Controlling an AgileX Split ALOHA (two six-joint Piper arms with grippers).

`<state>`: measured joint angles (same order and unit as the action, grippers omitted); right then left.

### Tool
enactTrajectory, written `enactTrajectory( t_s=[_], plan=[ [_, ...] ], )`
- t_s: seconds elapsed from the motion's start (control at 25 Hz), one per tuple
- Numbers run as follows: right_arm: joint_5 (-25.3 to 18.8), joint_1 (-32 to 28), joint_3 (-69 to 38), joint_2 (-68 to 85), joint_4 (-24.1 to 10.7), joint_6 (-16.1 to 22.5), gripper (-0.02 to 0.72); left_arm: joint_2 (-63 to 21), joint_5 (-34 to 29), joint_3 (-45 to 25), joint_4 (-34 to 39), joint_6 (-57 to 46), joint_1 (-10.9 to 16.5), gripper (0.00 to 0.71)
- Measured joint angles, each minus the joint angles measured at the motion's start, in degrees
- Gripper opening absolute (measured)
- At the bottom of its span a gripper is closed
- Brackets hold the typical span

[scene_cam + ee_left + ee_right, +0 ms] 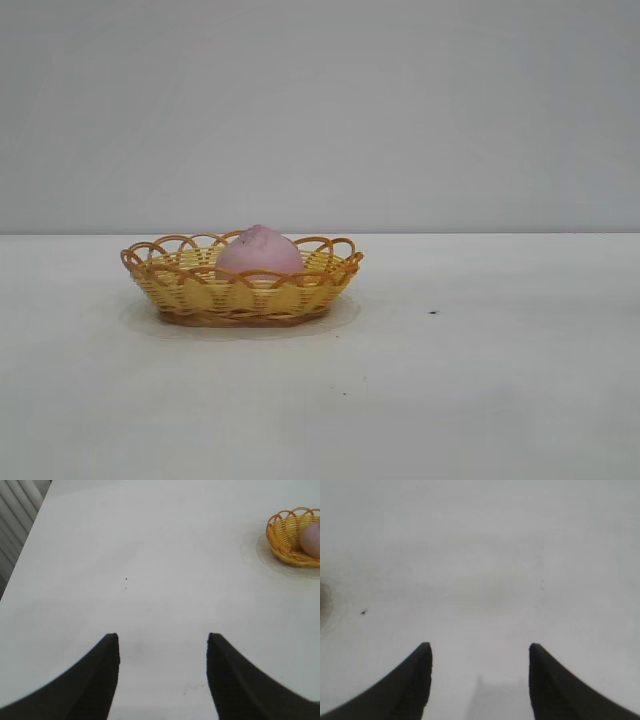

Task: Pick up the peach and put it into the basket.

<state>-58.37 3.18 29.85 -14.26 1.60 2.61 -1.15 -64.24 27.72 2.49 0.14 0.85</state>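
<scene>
The pink peach (pixel 259 251) sits inside the yellow-tan wicker basket (pixel 190 291) on the white table, left of centre in the exterior view. Neither arm shows in that view. In the left wrist view the basket (pixel 283 535) with the peach (pixel 312 539) lies far off at the picture's edge. My left gripper (pixel 163 639) is open and empty over bare table, well away from the basket. My right gripper (pixel 480 649) is open and empty over bare table; only a sliver of the basket shows at the left edge of its view.
A small dark speck (pixel 433 312) lies on the table right of the basket. The table's edge and a ribbed grey surface (pixel 15 510) show in the left wrist view.
</scene>
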Motion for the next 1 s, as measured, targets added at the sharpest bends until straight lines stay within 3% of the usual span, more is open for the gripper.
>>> enactTrajectory(
  t_s=[0.28, 0.6, 1.0],
  plan=[
    [-5.9, 0.0, -1.3, 6.5, -1.3, -0.5, 0.366, 0.0, 0.0, 0.0, 0.0, 0.0, 0.0, 0.34],
    [-6.2, 0.0, -1.4, 10.7, -0.1, -3.2, 0.366, 0.0, 0.0, 0.0, 0.0, 0.0, 0.0, 0.34],
    [-6.9, 0.0, -1.8, 15.2, 0.0, -3.5, 0.366, 0.0, 0.0, 0.0, 0.0, 0.0, 0.0, 0.34]
  ],
)
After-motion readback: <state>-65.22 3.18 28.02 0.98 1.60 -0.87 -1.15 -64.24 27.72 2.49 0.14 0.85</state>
